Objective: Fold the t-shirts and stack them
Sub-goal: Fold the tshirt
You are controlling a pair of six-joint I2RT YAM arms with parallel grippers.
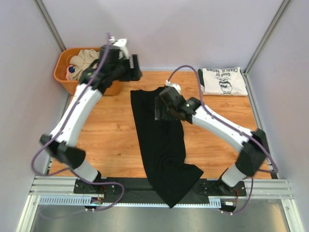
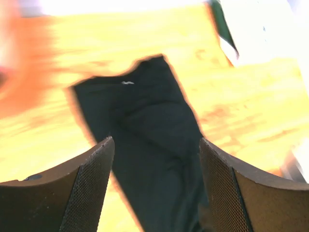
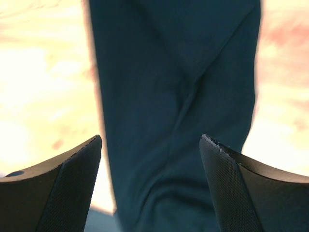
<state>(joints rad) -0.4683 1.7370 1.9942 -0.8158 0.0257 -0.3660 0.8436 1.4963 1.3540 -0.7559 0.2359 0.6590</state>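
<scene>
Wooden tabletop [image 1: 111, 126]: black t-shirt [image 1: 161, 145] lies under right jaws, near left jaws.

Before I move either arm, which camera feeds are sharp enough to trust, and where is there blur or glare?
Top external view: sharp except for the motion-blurred arms, and evenly lit, the long black cloth t-shirt plain against the light wooden tabletop. Left wrist view: smeared with blur, the far edge blown out white, the shirt's outline fringed orange. Right wrist view: soft focus, wood overexposed, shirt tinted bluish, its folds readable.

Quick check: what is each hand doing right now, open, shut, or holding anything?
Left hand: open, holding nothing.
Right hand: open, holding nothing, above the black t-shirt.
</scene>
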